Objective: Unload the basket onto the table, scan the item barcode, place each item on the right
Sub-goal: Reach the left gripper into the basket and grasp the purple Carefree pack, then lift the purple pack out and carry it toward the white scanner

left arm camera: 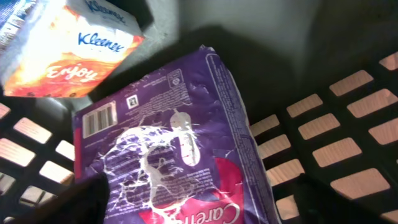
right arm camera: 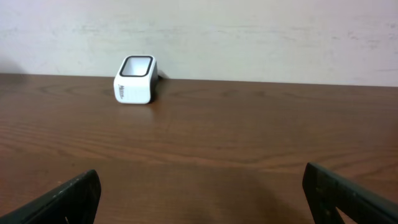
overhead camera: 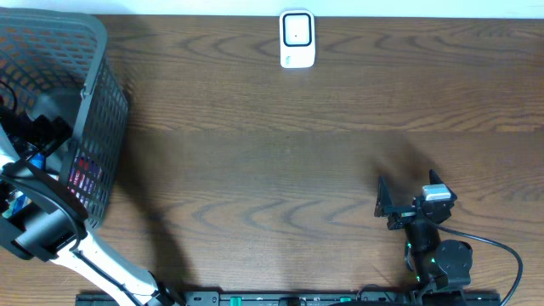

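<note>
We are at the start, as far as we can judge: nothing has reached the scanner yet. The wooden table [overhead camera: 280, 127] is bare through its middle. At its left edge stands the grey mesh basket [overhead camera: 106, 102], and our left arm reaches down into it. Inside lies a purple plastic-wrapped pack [left arm camera: 174, 143], apparently the item to scan, with a Kleenex box [left arm camera: 74, 50] just beside it. The white scanner [overhead camera: 297, 39] sits at the far edge, well apart from the basket. Our left gripper [left arm camera: 205, 208] hovers over the pack with fingers spread, pinching nothing. Our right gripper [right arm camera: 208, 199] waits low with fingers spread too, facing the scanner. The pack's barcode [left arm camera: 99, 119] faces up. Gripping, lifting out, carrying and presenting all remain.
</note>
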